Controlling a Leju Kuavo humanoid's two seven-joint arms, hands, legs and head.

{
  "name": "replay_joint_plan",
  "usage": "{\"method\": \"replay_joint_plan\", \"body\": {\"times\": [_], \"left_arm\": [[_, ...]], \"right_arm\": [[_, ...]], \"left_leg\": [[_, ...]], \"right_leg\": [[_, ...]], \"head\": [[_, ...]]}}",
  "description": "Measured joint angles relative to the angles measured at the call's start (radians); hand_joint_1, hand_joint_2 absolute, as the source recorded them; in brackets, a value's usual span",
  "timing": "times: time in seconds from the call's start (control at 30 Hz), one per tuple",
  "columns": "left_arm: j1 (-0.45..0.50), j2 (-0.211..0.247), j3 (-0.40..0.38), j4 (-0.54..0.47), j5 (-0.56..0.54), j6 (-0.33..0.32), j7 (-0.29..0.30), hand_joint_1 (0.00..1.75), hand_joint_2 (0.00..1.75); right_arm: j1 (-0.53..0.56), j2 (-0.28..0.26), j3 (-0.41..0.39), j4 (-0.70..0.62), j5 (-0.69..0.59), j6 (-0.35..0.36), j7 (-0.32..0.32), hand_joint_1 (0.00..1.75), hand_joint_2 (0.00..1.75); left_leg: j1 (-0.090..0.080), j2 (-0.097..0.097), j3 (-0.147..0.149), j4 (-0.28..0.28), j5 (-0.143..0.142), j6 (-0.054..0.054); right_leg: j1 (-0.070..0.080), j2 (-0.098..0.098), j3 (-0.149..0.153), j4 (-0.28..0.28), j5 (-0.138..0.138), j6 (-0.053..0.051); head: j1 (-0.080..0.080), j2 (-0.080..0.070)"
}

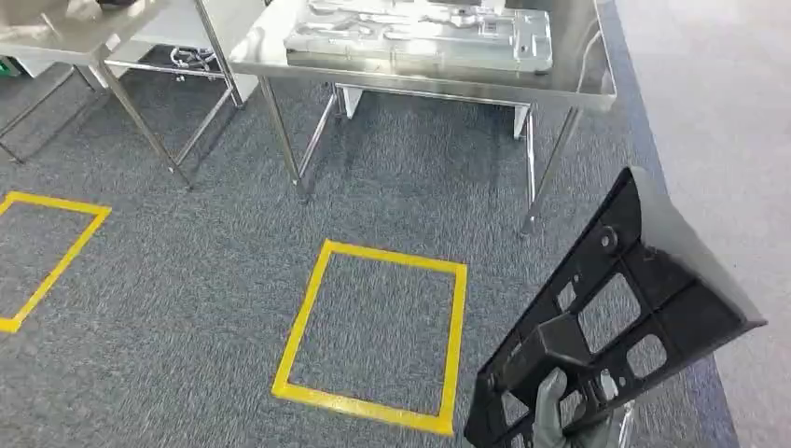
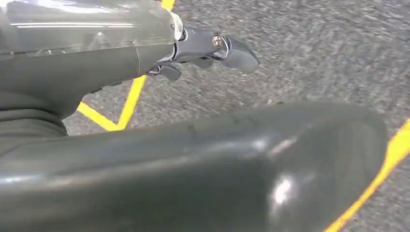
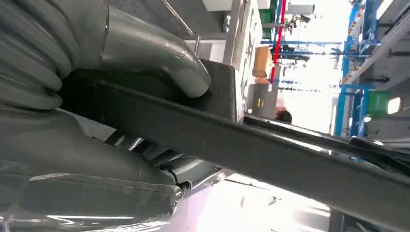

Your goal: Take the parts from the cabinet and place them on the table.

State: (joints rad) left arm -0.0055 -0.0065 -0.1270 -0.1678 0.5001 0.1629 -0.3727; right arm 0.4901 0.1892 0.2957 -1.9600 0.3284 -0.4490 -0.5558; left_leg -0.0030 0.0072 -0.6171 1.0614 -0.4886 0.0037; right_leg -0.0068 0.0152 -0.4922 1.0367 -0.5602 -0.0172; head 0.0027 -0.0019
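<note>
Right hand (image 1: 560, 415) low at the right of the head view, fingers wrapped around the lower end of a black plastic part (image 1: 616, 317). Part held up off the floor, tilted, its far end pointing up and to the right, with several cut-out windows and a pale grey face along its upper right edge. In the right wrist view, thumb (image 3: 159, 58) pressed on one side of the part (image 3: 270, 154) and fingers (image 3: 145, 150) closed on the other, the dark bar of the part running on past the hand.

Left hand (image 2: 203, 50) hanging over the grey carpet (image 2: 314, 48), holding nothing, dark fingers stretched out and close together, thumb lying across the near part of that view; whether fully relaxed or slightly curled, cannot tell.

Steel table (image 1: 588, 79) ahead, at the top of the head view, well apart from the held part. On it a large silvery moulded tray (image 1: 420, 37) lying flat. A second steel table (image 1: 112, 42) further left, only partly in view.

On the carpet between robot and table, a square of yellow tape (image 1: 322, 280); another yellow square (image 1: 65, 252) at the left edge. Paler floor strip (image 1: 728, 112) along the right side.
</note>
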Motion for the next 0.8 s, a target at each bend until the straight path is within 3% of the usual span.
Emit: {"method": "replay_joint_plan", "body": {"times": [0.03, 0.07, 0.13, 0.17, 0.23, 0.27, 0.3, 0.33, 0.37, 0.4, 0.47, 0.5, 0.53, 0.57, 0.63, 0.7, 0.8], "left_arm": [[-0.004, 0.000, 0.000, 0.000, -0.001, -0.001, 0.000, 0.00, 0.00], [-0.003, 0.001, 0.000, 0.000, -0.001, -0.001, 0.000, 0.00, 0.00], [-0.002, 0.001, 0.000, 0.000, -0.002, -0.002, 0.002, 0.00, 0.00], [-0.001, 0.002, 0.000, 0.000, -0.006, -0.004, 0.003, 0.00, 0.00], [-0.004, 0.003, 0.000, 0.000, -0.009, -0.009, 0.003, 0.00, 0.00], [-0.005, 0.002, 0.000, 0.000, -0.012, -0.012, 0.003, 0.00, 0.00], [-0.005, 0.003, 0.000, 0.000, -0.017, -0.013, 0.003, 0.00, 0.00], [-0.005, 0.003, -0.001, 0.000, -0.019, -0.016, 0.005, 0.00, 0.00], [-0.005, 0.003, -0.002, 0.000, -0.021, -0.016, 0.006, 0.00, 0.00], [-0.004, 0.003, -0.003, 0.000, -0.022, -0.016, 0.008, 0.00, 0.00], [-0.003, 0.003, -0.003, 0.000, -0.025, -0.016, 0.010, 0.00, 0.00], [-0.007, 0.003, -0.004, 0.000, -0.026, -0.016, 0.012, 0.00, 0.00], [-0.013, 0.003, -0.004, 0.000, -0.027, -0.016, 0.013, 0.00, 0.00], [-0.015, 0.004, -0.005, 0.000, -0.028, -0.016, 0.014, 0.00, 0.00], [-0.013, 0.005, -0.006, 0.000, -0.031, -0.016, 0.016, 0.00, 0.00], [-0.015, 0.007, -0.007, 0.000, -0.033, -0.016, 0.017, 0.00, 0.00], [-0.018, 0.009, -0.008, 0.000, -0.037, -0.016, 0.021, 0.00, 0.00]], "right_arm": [[-0.001, 0.000, 0.000, 0.003, 0.000, -0.001, 0.001, 1.75, 1.75], [0.000, 0.000, 0.000, 0.004, 0.001, -0.004, 0.009, 1.75, 1.75], [-0.004, 0.000, -0.002, 0.009, 0.006, -0.010, 0.024, 1.75, 1.75], [-0.005, 0.000, -0.003, 0.012, 0.008, -0.014, 0.034, 1.75, 1.75], [-0.014, 0.000, -0.009, 0.015, 0.013, -0.021, 0.052, 1.75, 1.75], [-0.020, 0.000, -0.017, 0.018, 0.013, -0.025, 0.065, 1.75, 1.75], [-0.022, 0.000, -0.026, 0.021, 0.013, -0.027, 0.074, 1.75, 1.75], [-0.023, 0.000, -0.037, 0.026, 0.014, -0.027, 0.081, 1.75, 1.75], [-0.027, 0.000, -0.047, 0.028, 0.013, -0.027, 0.089, 1.75, 1.75], [-0.033, 0.000, -0.058, 0.031, 0.013, -0.027, 0.094, 1.75, 1.75], [-0.043, 0.001, -0.074, 0.032, 0.013, -0.021, 0.100, 1.75, 1.75], [-0.048, 0.002, -0.085, 0.037, 0.013, -0.018, 0.105, 1.75, 1.75], [-0.054, 0.003, -0.092, 0.038, 0.015, -0.017, 0.106, 1.75, 1.75], [-0.055, 0.006, -0.098, 0.039, 0.016, -0.014, 0.108, 1.75, 1.75], [-0.062, 0.012, -0.108, 0.042, 0.015, 0.007, 0.110, 1.75, 1.75], [-0.068, 0.021, -0.116, 0.045, 0.036, 0.014, 0.116, 1.75, 1.75], [-0.074, 0.034, -0.130, 0.056, 0.080, 0.010, 0.135, 1.75, 1.75]], "left_leg": [[-0.003, -0.002, 0.008, -0.007, -0.003, 0.003], [-0.003, -0.003, 0.009, -0.023, 0.016, 0.009], [0.004, -0.005, 0.046, -0.039, 0.016, 0.017], [0.005, -0.002, 0.063, -0.049, 0.015, 0.021], [0.006, -0.003, 0.075, -0.055, 0.009, 0.031], [0.005, -0.004, 0.080, -0.055, 0.001, 0.032], [0.005, -0.004, 0.085, -0.055, -0.005, 0.032], [0.005, -0.005, 0.095, -0.055, -0.013, 0.031], [0.005, -0.007, 0.109, -0.055, -0.023, 0.030], [0.005, -0.007, 0.124, -0.055, -0.033, 0.028], [0.005, -0.004, 0.141, -0.057, -0.052, 0.025], [0.002, -0.005, 0.152, -0.055, -0.058, 0.019], [0.004, -0.006, 0.149, -0.058, -0.063, 0.012], [0.004, -0.006, 0.154, -0.065, -0.067, 0.005], [0.000, -0.007, 0.174, -0.047, -0.059, -0.007], [0.005, -0.008, 0.141, 0.032, -0.073, -0.011], [0.012, -0.008, -0.008, 0.236, -0.166, -0.026]], "right_leg": [[-0.002, 0.000, -0.004, -0.006, -0.004, 0.011], [-0.002, 0.000, 0.013, -0.001, 0.002, 0.017], [0.000, -0.001, 0.024, 0.002, 0.003, 0.030], [-0.004, -0.006, 0.020, 0.032, -0.001, 0.034], [-0.005, -0.008, -0.052, 0.145, -0.040, 0.039], [-0.006, -0.008, -0.109, 0.221, -0.079, 0.042], [-0.006, -0.009, -0.150, 0.264, -0.104, 0.048], [-0.006, -0.009, -0.175, 0.274, -0.104, 0.052], [-0.006, -0.009, -0.177, 0.240, -0.072, 0.052], [-0.006, -0.010, -0.161, 0.174, -0.019, 0.048], [0.001, -0.015, -0.121, 0.017, 0.111, 0.034], [0.009, -0.019, -0.130, 0.022, 0.085, 0.026], [0.011, -0.018, -0.129, 0.015, 0.073, 0.019], [0.012, -0.018, -0.123, 0.007, 0.091, 0.010], [0.003, -0.013, -0.098, -0.002, 0.088, -0.002], [-0.002, -0.018, -0.073, -0.014, 0.080, -0.013], [-0.002, -0.025, -0.054, -0.014, 0.057, -0.014]], "head": [[-0.005, 0.000], [-0.005, 0.000], [-0.006, 0.000], [-0.003, 0.000], [0.000, 0.000], [-0.001, 0.000], [0.000, 0.000], [-0.001, 0.000], [0.000, 0.000], [0.000, 0.000], [0.001, 0.000], [-0.007, 0.000], [-0.004, 0.000], [-0.003, 0.000], [-0.004, 0.000], [-0.010, 0.000], [-0.011, 0.000]]}}
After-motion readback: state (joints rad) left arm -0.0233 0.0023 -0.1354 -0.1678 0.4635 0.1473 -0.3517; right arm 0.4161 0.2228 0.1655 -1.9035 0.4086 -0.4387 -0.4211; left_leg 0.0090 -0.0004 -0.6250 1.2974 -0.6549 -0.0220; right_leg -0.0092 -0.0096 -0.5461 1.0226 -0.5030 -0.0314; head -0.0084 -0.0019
